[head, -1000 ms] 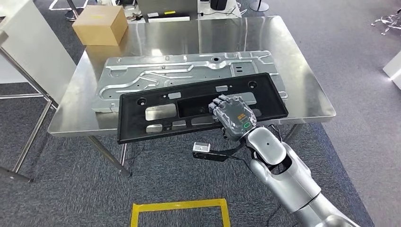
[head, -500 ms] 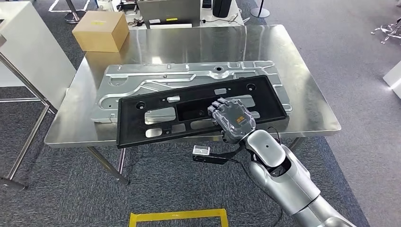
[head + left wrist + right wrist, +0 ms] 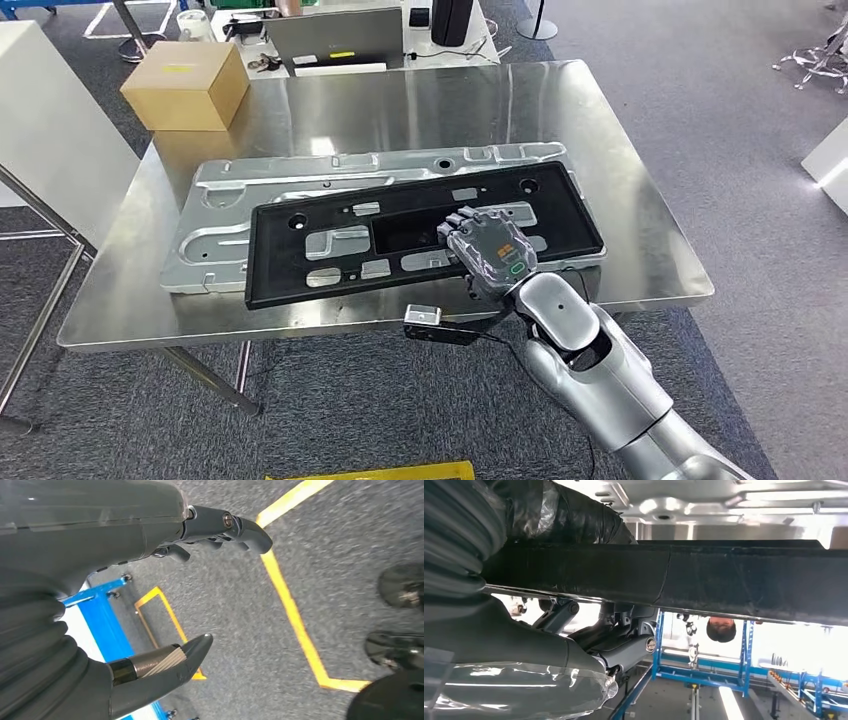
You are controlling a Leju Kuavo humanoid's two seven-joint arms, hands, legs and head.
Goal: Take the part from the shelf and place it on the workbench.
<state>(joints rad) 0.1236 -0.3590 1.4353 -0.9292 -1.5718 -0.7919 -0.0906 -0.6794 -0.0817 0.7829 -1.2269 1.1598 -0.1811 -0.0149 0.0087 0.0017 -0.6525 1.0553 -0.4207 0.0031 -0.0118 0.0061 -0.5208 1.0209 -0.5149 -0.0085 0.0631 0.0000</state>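
The part is a long black plastic panel [image 3: 330,240] with several cut-outs. It lies across a silver stamped metal sheet [image 3: 230,185] on the steel workbench [image 3: 560,110]. My right hand [image 3: 490,250] grips the panel's near long edge, right of its middle, fingers over the top face. In the right wrist view the panel's black edge [image 3: 724,580] runs across the picture, with the hand [image 3: 524,645] clamped around it. Whether the panel rests fully on the sheet I cannot tell. My left hand [image 3: 100,525] hangs over grey carpet, thumb and fingers apart, holding nothing.
A cardboard box [image 3: 185,85] stands at the bench's far left corner, with a grey device [image 3: 335,35] behind it. A white cabinet [image 3: 50,120] stands left of the bench. Yellow floor tape [image 3: 370,470] lies below the front edge. A person [image 3: 720,628] stands beyond the bench.
The camera has moved closer to the bench. The black panel, which overhung the bench's front edge, now sits farther in over the bench. My right hand has kept its hold.
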